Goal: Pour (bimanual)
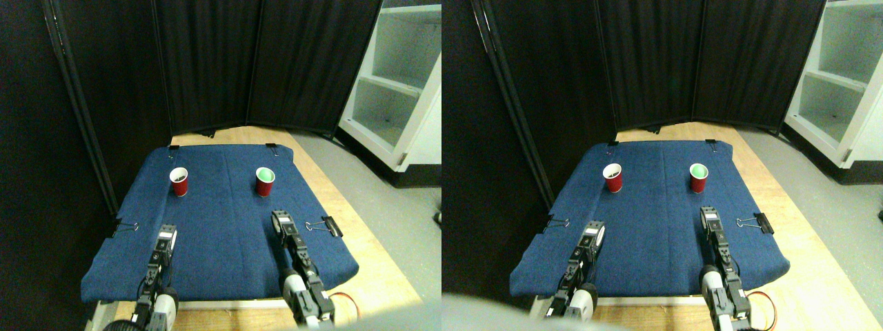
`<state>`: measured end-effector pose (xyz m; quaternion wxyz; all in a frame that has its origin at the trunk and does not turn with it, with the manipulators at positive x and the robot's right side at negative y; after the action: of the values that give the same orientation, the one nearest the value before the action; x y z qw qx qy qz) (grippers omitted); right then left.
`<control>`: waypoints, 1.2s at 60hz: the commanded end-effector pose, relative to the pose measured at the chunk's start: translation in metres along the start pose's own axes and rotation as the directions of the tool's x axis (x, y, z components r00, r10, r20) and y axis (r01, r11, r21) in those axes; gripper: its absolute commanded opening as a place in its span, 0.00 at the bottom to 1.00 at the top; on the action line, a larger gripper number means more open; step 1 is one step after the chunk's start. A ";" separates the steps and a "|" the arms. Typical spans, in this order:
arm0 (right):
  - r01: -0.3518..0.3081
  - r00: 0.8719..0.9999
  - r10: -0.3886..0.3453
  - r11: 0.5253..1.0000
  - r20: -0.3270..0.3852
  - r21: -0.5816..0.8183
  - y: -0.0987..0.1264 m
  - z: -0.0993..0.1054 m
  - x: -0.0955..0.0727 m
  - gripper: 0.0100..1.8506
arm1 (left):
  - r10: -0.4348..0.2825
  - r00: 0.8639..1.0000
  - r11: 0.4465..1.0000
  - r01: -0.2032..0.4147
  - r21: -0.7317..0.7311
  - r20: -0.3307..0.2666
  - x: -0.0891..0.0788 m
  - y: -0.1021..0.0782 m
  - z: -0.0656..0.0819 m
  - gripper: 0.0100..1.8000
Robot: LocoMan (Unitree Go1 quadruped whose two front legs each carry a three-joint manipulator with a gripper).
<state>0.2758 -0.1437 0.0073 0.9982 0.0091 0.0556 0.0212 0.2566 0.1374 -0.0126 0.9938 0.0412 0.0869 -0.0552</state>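
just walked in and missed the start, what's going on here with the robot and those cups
A two-armed robot faces a blue cloth clipped over a wooden board. Two red cups stand upright and apart near its far edge: the left cup and the right cup, which shows a greenish inside. The left gripper and right gripper reach toward them, each short of its cup. Neither cup is touched; nothing has been poured yet.

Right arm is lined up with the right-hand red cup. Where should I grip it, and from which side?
Grip the right red cup on its side wall, mid-height, from the near side where the right gripper sits. It stands upright, open top up, tapering downward.
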 end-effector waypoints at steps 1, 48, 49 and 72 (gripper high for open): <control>-0.002 0.999 0.003 1.000 0.032 -0.010 0.000 0.005 0.000 0.20 | -0.001 1.000 1.000 0.001 -0.001 0.030 0.000 0.000 0.005 0.18; -0.063 0.978 0.014 0.972 0.208 0.228 0.002 0.011 0.011 0.31 | 0.040 0.977 0.961 0.020 -0.274 0.210 0.009 -0.001 0.016 0.42; -0.058 0.977 0.004 0.966 0.213 0.251 0.002 0.012 0.013 0.31 | 0.053 0.976 0.957 0.011 -0.290 0.212 0.009 -0.001 0.017 0.42; 0.038 0.970 -0.164 0.830 0.177 0.557 -0.008 0.017 0.029 0.42 | 0.182 0.962 0.832 -0.040 -0.554 0.204 0.022 0.005 0.030 0.46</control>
<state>0.3064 -0.1493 0.0126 0.9544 0.2929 -0.0327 -0.0465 0.2833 0.1411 0.0069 0.9739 -0.2243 -0.0179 0.0294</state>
